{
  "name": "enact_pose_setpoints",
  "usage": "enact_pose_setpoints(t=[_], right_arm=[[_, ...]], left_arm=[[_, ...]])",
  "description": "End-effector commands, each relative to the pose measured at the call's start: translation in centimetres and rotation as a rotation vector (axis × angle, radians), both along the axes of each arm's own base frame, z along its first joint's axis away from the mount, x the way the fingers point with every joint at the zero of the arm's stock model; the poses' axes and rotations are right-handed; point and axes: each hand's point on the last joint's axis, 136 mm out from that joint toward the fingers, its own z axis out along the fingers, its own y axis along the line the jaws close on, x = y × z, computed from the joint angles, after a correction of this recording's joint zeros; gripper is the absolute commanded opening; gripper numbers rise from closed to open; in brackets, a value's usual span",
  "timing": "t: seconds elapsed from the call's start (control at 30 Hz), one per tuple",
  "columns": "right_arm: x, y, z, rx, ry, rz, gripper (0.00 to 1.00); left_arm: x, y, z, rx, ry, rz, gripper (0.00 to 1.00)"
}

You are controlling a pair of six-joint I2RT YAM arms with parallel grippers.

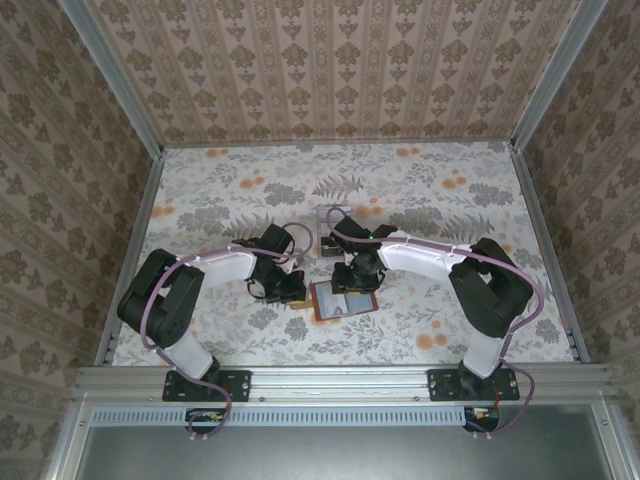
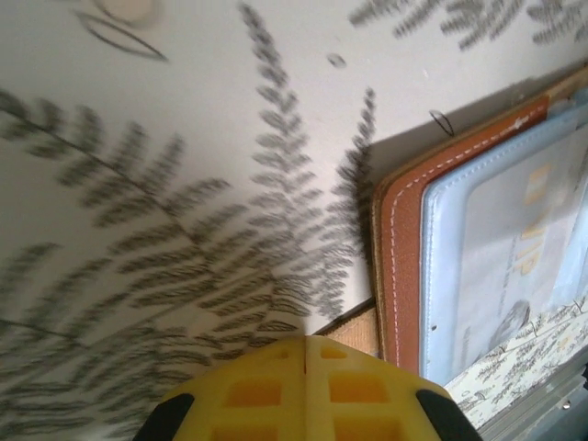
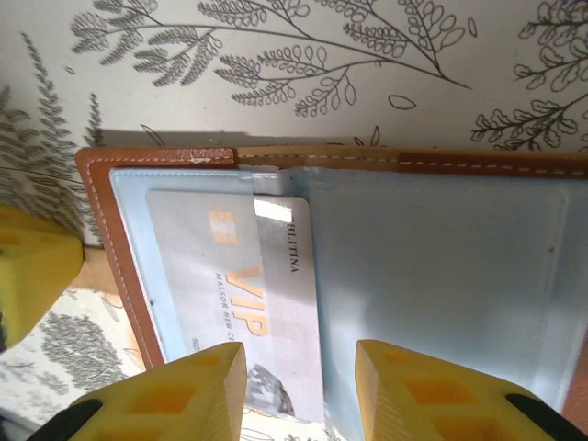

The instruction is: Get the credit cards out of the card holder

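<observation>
From above, the small reddish-brown leather bifold card holder (image 1: 345,301) lies open on the floral-patterned counter (image 1: 450,200), near the middle and between the two arms. The left gripper (image 1: 292,290) sits low at the holder's left edge. The right gripper (image 1: 358,283) hangs over its far edge.

The left wrist camera shows the left gripper (image 2: 306,354) with its yellow jaws pressed together, only a thin seam between them. They sit right at the holder's brown stitched border (image 2: 404,276) – whether they pinch its edge, I cannot tell. A pale grey credit card (image 2: 514,266) shows through the grey-blue pocket.

In the right wrist view, the right gripper (image 3: 299,363) has its yellow jaws spread wide, one on each side of the holder's centre fold. They hover over the open holder (image 3: 441,266) and grip nothing. The grey card (image 3: 234,285), marked "VIP" in orange, is tucked in the left pocket – part of it lies under the clear window. A yellow fingertip (image 3: 32,276) of the other gripper sits at the holder's left border.
</observation>
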Motion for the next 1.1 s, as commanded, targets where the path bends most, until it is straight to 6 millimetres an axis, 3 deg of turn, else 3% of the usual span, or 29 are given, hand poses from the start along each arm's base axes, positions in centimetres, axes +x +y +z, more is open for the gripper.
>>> enact_pose_setpoints(t=[0.0, 0.17, 0.43, 0.7, 1.07], right_arm=[[-0.4, 0.7, 0.6, 0.096, 0.034, -0.028, 0.38], [-0.1, 1.2, 0.6, 0.176, 0.043, -0.049, 0.37], [0.2, 2.5, 1.0, 0.266, 0.06, -0.054, 0.36], [0.4, 2.8, 0.2, 0.276, 0.08, -0.053, 0.35], [0.3, 2.2, -1.3, 0.242, 0.107, -0.057, 0.34]], left_arm=[[0.4, 2.8, -1.4, 0.136, -0.002, 0.004, 0.0], [1.4, 1.9, 0.2, 0.099, -0.026, 0.004, 0.0], [0.9, -1.4, 2.7, -0.022, -0.04, 0.002, 0.0], [0.4, -3.2, 1.9, -0.044, -0.014, -0.02, 0.0], [-0.3, -2.2, -0.7, 0.035, 0.032, -0.033, 0.0]])
